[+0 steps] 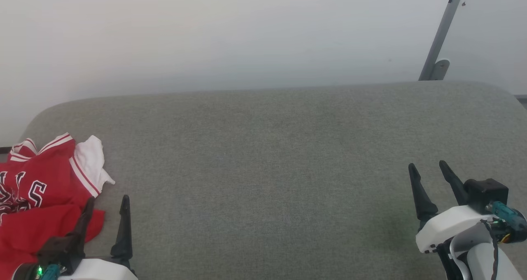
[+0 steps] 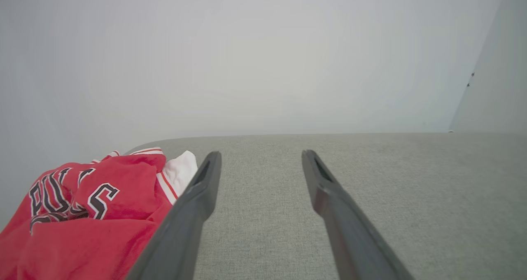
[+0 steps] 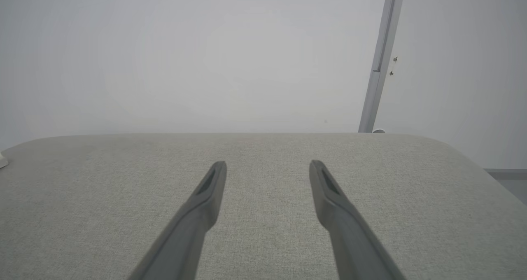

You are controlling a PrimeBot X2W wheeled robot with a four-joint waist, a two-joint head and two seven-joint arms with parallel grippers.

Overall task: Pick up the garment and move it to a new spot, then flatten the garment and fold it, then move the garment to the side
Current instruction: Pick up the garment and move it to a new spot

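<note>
We look along our left gripper (image 2: 260, 154), whose two dark fingers (image 2: 185, 222) rise from the bottom middle of the frame, spread wide with nothing between them. In the lower left lies the red jersey (image 2: 94, 226), crumpled, with black white-edged lettering (image 2: 99, 195) partly creased and a white sleeve (image 2: 181, 171) with striped trim. The left-hand finger overlaps its edge; we cannot tell whether they touch. A grey fabric surface (image 2: 411, 189) spans the lower frame below a pale wall (image 2: 247, 57).
</note>
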